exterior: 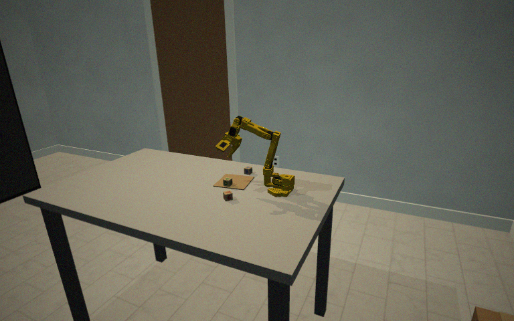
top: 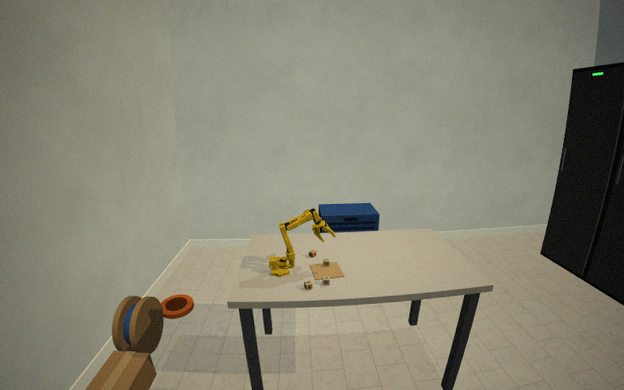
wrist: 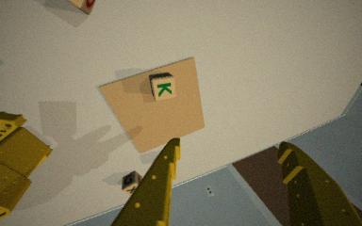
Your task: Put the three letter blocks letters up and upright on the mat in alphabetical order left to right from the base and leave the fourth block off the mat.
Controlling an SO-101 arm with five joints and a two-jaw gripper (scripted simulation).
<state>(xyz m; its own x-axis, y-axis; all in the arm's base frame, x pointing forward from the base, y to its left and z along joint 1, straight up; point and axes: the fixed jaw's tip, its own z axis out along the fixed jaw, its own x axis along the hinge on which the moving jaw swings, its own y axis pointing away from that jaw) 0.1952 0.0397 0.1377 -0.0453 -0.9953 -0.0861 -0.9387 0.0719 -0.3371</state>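
Observation:
The tan mat (wrist: pixel 153 104) lies flat on the table; it also shows in the top view (top: pixel 327 270) and the exterior view (exterior: pixel 233 181). One block (wrist: pixel 163 87) (top: pixel 326 262) (exterior: pixel 227 182) stands on the mat near an edge, with a green K facing up. A second block (top: pixel 312 253) (exterior: pixel 247 170) lies off the mat, beside the arm. Two more blocks (top: pixel 308 284) (top: pixel 325 279) lie off the mat on its other side; their top marks are too small to read. My gripper (wrist: pixel 228 146) is open and empty, raised well above the mat's far edge (top: pixel 324 231) (exterior: pixel 227 145).
The arm's yellow base (top: pixel 279 266) stands beside the mat. A small block (wrist: pixel 131 182) lies just past the mat near my left finger. A blue crate (top: pixel 348 216) stands on the floor behind the table. A dark cabinet (top: pixel 588 175) stands at the right.

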